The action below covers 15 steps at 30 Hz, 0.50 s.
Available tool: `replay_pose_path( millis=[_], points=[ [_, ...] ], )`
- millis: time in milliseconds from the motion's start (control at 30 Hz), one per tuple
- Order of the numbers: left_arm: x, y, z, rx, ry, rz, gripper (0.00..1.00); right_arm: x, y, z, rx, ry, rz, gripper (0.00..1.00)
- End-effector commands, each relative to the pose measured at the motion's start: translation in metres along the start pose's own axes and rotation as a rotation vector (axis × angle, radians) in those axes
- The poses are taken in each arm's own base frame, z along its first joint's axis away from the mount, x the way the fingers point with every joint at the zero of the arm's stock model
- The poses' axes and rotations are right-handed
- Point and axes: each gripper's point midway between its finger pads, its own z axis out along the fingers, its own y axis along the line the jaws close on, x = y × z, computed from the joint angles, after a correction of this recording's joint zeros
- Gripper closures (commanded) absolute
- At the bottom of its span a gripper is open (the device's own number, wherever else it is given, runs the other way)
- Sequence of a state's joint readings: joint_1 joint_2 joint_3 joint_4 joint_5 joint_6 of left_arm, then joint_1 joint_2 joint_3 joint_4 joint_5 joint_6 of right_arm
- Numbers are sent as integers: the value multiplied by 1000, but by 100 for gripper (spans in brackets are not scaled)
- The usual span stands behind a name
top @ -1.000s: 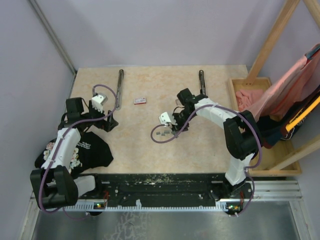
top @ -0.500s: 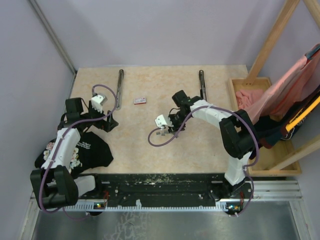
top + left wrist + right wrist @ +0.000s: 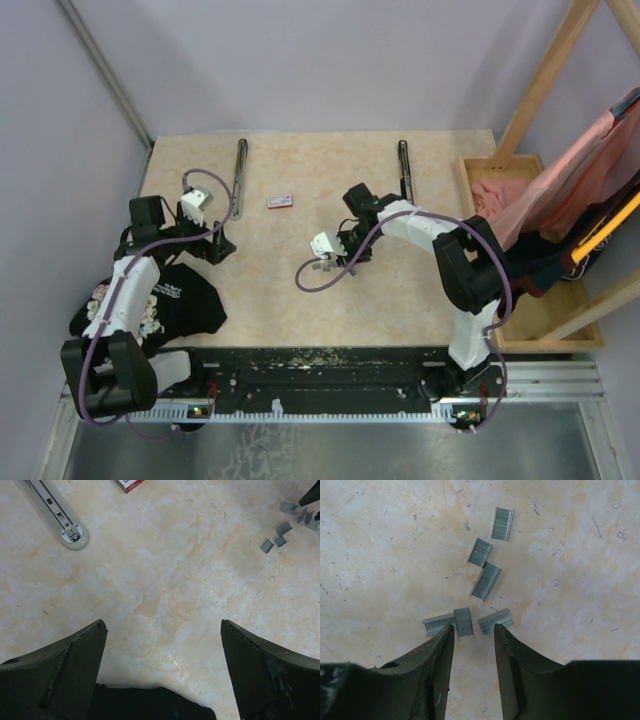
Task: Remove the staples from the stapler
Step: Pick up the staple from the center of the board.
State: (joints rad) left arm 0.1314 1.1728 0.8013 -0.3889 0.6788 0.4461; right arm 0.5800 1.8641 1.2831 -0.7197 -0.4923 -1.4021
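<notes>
At the right gripper (image 3: pixel 473 630): narrowed to a slim gap, pinching nothing, held low with one short strip (image 3: pixel 463 622) of the staples (image 3: pixel 486 581) right at its mouth. Just beyond, scattered close together on the bare tabletop (image 3: pixel 380 540): five more grey strips, some touching, all loose and well clear of the slim stapler (image 3: pixel 403 170) farther back. Across to the left, past the red-and-white box (image 3: pixel 281 201): the left gripper (image 3: pixel 163 627), spread wide and holding nothing.

Likely to go wrong from here: closing off-centre and flicking the strip away, or nipping a neighbouring strip as well, given how tightly packed. Also possible: breaking a strip apart by squeezing too hard.

Compared with a second ago: shifted slightly left, over the pile, with the gap drawn tighter. On the left side, no change.
</notes>
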Motion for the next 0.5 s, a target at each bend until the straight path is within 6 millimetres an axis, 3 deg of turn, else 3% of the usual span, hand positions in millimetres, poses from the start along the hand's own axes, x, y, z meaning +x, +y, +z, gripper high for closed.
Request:
replay_pose_path(
  millis=[0,467],
  points=[
    [0,-4,-1,26,-9,4,0,-3,1,6,-8,-17,-4,62],
    [1,-3,-2,31,-9,-5,0,-1,7,11,-29,-7,0,71]
  ],
)
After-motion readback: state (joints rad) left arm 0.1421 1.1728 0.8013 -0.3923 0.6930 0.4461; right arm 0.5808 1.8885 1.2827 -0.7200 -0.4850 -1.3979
